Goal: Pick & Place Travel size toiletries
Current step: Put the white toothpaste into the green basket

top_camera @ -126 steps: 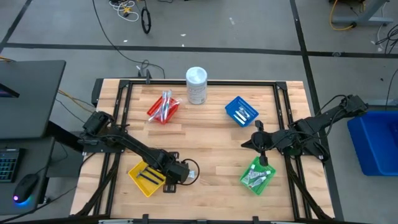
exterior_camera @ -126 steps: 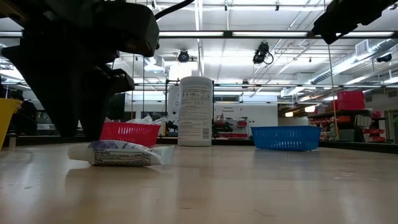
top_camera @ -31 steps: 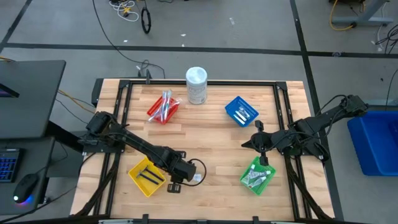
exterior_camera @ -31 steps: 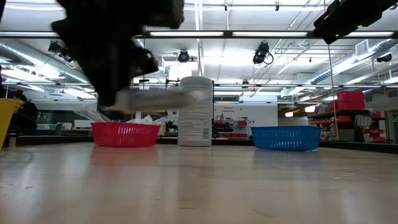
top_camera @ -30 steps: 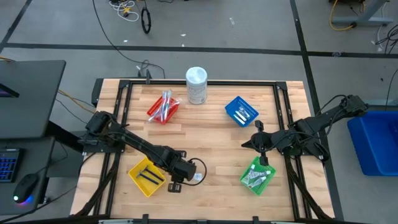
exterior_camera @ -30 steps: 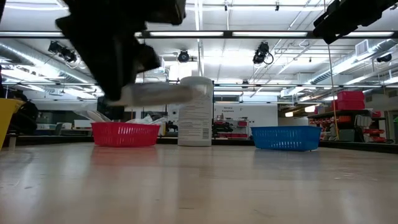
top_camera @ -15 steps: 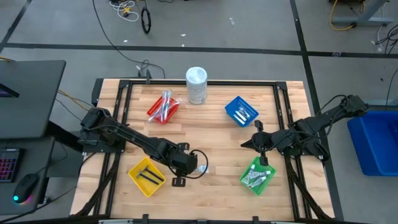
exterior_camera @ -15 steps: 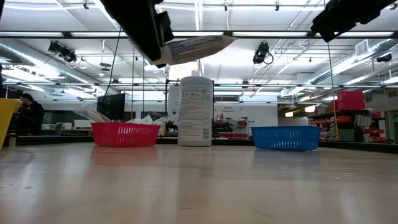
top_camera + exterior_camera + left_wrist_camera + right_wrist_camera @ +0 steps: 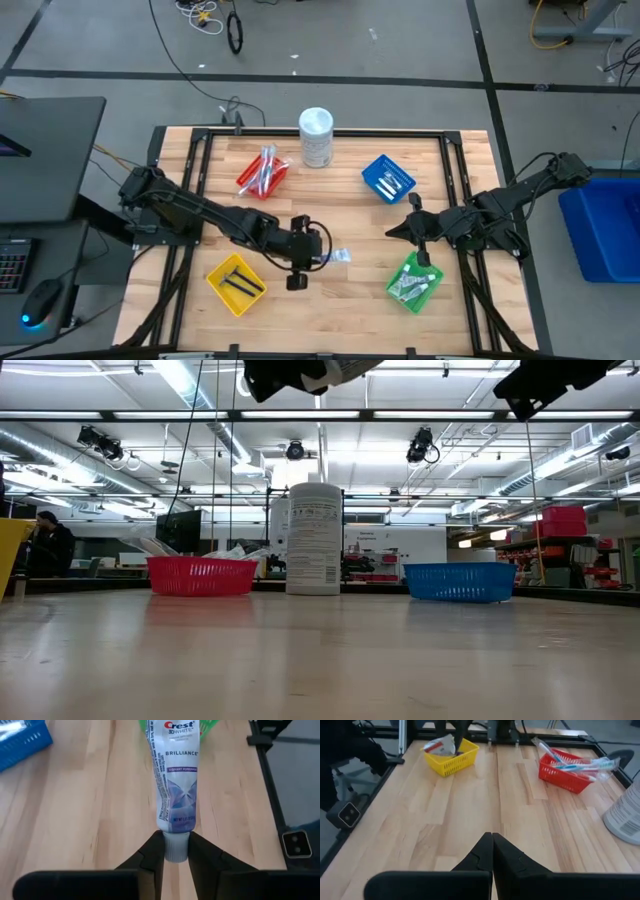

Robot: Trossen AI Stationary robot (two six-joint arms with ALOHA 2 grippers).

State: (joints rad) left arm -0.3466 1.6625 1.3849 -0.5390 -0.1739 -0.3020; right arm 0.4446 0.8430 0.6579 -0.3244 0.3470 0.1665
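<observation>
My left gripper [image 9: 318,256] is over the table's middle, between the yellow basket [image 9: 236,282] and the green basket [image 9: 413,283], and is shut on a white Crest toothpaste tube [image 9: 175,775]. The tube [image 9: 337,257] points toward the green basket. In the low view the gripper [image 9: 300,375] and the tube [image 9: 350,368] are at the top edge. My right gripper [image 9: 492,840] is shut and waits above the table's right part [image 9: 415,228]. Black pieces lie in the yellow basket and grey packets in the green one. My left gripper pinches the tube's cap end [image 9: 176,849] between its two fingers [image 9: 152,852]. The fingers come from the table's left and lie along the tube. The tube sticks straight out beyond them toward the right, lifted clear of the table.
A red basket [image 9: 262,172] with toothbrushes, a tall white container [image 9: 316,137] and a blue basket [image 9: 388,178] with sticks stand along the far side. Bare wood lies between the four baskets. A black frame runs along the table's edges.
My left gripper has risen with the tube, from low beside the yellow basket, and moved toward the table's right and a little toward the far edge. The tube stays in the shut fingers, well above the table.
</observation>
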